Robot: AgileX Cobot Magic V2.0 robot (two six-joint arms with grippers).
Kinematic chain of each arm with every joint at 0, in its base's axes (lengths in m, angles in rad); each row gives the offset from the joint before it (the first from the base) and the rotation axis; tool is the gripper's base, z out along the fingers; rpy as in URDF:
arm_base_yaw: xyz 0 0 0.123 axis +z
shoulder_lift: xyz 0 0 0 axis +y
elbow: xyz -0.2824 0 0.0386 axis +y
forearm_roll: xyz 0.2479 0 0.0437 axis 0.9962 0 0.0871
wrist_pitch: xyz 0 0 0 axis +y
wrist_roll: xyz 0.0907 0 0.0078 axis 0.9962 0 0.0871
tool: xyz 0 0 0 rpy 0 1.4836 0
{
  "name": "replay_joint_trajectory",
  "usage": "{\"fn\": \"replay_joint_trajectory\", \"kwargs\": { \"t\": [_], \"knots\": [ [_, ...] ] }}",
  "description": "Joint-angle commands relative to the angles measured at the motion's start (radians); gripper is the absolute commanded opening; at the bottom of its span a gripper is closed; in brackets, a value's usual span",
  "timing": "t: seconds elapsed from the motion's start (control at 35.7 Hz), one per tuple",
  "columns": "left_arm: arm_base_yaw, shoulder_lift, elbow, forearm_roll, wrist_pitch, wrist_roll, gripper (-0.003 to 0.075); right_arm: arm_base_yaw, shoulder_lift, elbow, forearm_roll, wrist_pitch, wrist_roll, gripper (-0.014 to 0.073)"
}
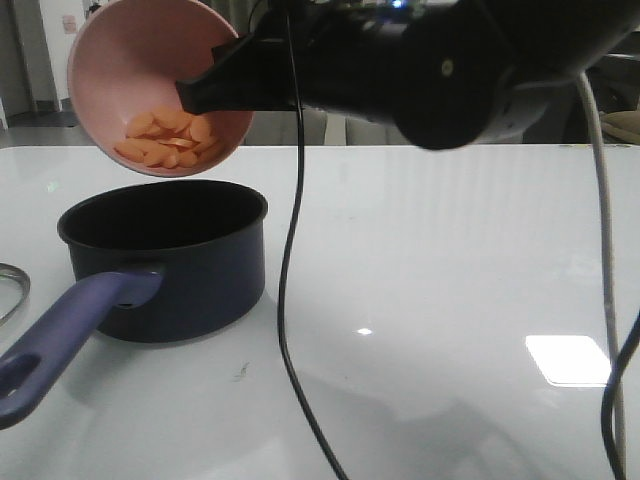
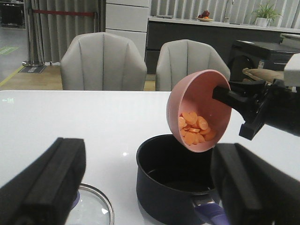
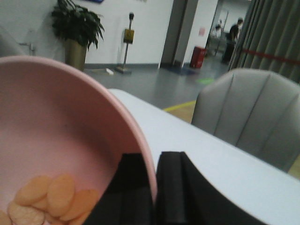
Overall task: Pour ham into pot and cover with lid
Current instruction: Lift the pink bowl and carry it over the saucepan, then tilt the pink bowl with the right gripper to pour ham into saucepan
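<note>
My right gripper (image 1: 215,75) is shut on the rim of the salmon-pink bowl (image 1: 110,70) and holds it tilted above the pot (image 1: 190,270). The ham (image 1: 165,137), a heap of orange slices, lies at the bowl's low edge, still inside; it also shows in the left wrist view (image 2: 194,127) and the right wrist view (image 3: 51,197). The navy pot stands empty on the table, its purplish handle (image 1: 70,330) towards me. The glass lid (image 2: 93,208) lies flat on the table left of the pot. My left gripper (image 2: 145,187) is open and empty, above the lid and pot.
The white table (image 1: 450,260) extends to the right of the pot. Black cables (image 1: 290,280) hang across the middle of the front view, another (image 1: 605,300) at the right. Grey chairs (image 2: 103,61) stand behind the table's far edge.
</note>
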Motion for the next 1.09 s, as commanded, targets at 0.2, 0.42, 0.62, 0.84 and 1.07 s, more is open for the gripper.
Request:
{"fn": "replay_joint_trajectory", "kwargs": {
  "t": [0.2, 0.42, 0.62, 0.84, 1.07],
  "knots": [
    [-0.006, 0.012, -0.025, -0.008, -0.074, 0.001, 0.0585, 0.005, 0.038, -0.025, -0.057, -0.354, -0.362, 0.0134],
    [-0.006, 0.012, -0.025, -0.008, -0.074, 0.001, 0.0585, 0.038, 0.046, -0.027, -0.065, -0.354, -0.698, 0.0134],
    [-0.006, 0.012, -0.025, -0.008, -0.074, 0.001, 0.0585, 0.049, 0.047, -0.049, -0.121, -0.354, -0.859, 0.0134],
    [-0.006, 0.012, -0.025, -0.008, -0.074, 0.001, 0.0585, 0.05, 0.047, -0.085, -0.173, -0.354, -0.94, 0.0134],
    [-0.006, 0.012, -0.025, -0.008, -0.074, 0.001, 0.0585, 0.05, 0.047, -0.085, -0.149, -0.354, -0.886, 0.0134]
  ]
}}
